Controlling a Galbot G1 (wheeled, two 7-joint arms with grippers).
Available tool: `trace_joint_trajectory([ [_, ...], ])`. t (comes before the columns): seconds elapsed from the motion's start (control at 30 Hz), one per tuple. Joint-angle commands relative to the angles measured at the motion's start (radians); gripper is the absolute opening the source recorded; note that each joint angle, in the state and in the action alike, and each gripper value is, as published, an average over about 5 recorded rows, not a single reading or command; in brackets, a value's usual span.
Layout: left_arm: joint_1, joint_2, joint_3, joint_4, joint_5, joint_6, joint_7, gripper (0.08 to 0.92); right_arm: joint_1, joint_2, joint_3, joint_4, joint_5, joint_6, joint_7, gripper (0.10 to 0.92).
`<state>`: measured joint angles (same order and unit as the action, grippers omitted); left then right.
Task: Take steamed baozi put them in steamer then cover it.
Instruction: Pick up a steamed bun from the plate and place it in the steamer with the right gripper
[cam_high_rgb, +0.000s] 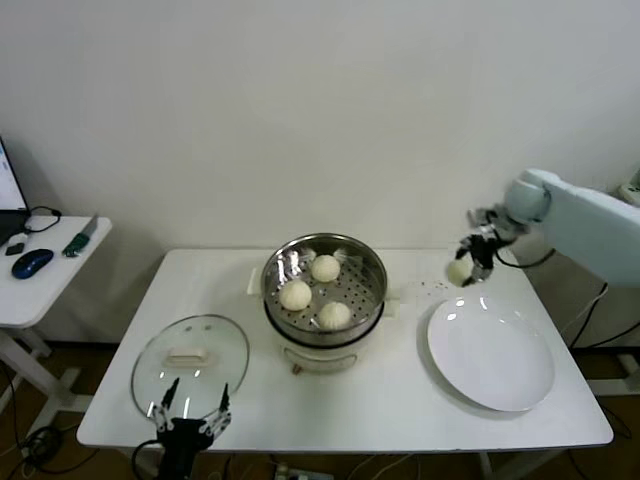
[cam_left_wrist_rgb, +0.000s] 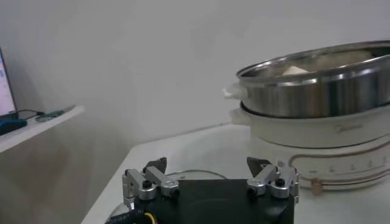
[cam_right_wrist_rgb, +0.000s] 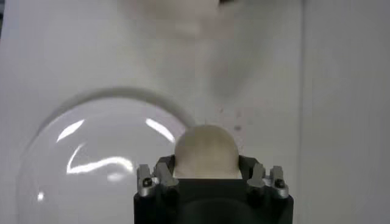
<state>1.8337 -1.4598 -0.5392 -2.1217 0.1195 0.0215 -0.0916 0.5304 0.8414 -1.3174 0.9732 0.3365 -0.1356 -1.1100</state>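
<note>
The steamer (cam_high_rgb: 370, 268) is a shiny steel basket on a white pot base at the table's middle, also in the left wrist view (cam_left_wrist_rgb: 317, 85). Three cream-white baozi lie in it: (cam_high_rgb: 325, 267), (cam_high_rgb: 295, 295), (cam_high_rgb: 334, 314). My right gripper (cam_high_rgb: 466, 268) is shut on the fourth baozi (cam_high_rgb: 459, 271) and holds it in the air above the table, right of the steamer and beyond the plate; the bun (cam_right_wrist_rgb: 206, 152) sits between the jaws. The glass cover (cam_high_rgb: 190, 362) with a cream handle lies flat at the front left. My left gripper (cam_high_rgb: 190, 405) is open and empty at its near edge.
An empty white plate (cam_high_rgb: 490, 355) lies at the front right, also in the right wrist view (cam_right_wrist_rgb: 91, 158). A side table (cam_high_rgb: 40, 275) at far left carries a mouse and small items. A wall stands behind the table.
</note>
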Motion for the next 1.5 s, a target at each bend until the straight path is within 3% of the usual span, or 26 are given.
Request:
trace_joint_trajectory([
  [0.03, 0.004, 0.004, 0.010, -0.021, 0.006, -0.005, 0.016, 0.823, 0.335, 0.216, -0.324, 0.070, 0.487, -0.125, 0.081, 0.686],
  [0.4, 0.017, 0.002, 0.029, -0.036, -0.006, -0.022, 0.015, 0.823, 0.339, 0.411, -0.418, 0.143, 0.629, -0.164, 0.149, 0.687],
  [0.6, 0.017, 0.005, 0.028, -0.037, -0.012, -0.026, 0.015, 0.823, 0.288, 0.480, -0.448, 0.111, 0.616, -0.166, 0.158, 0.687],
  [1.23, 0.005, 0.023, 0.012, -0.028, -0.030, -0.021, 0.015, 0.823, 0.130, 0.497, -0.449, 0.022, 0.482, -0.177, 0.182, 0.701],
  [1.5, 0.007, 0.025, 0.009, -0.023, -0.030, -0.023, 0.013, 0.823, 0.138, 0.490, -0.426, 0.020, 0.488, -0.187, 0.165, 0.796],
])
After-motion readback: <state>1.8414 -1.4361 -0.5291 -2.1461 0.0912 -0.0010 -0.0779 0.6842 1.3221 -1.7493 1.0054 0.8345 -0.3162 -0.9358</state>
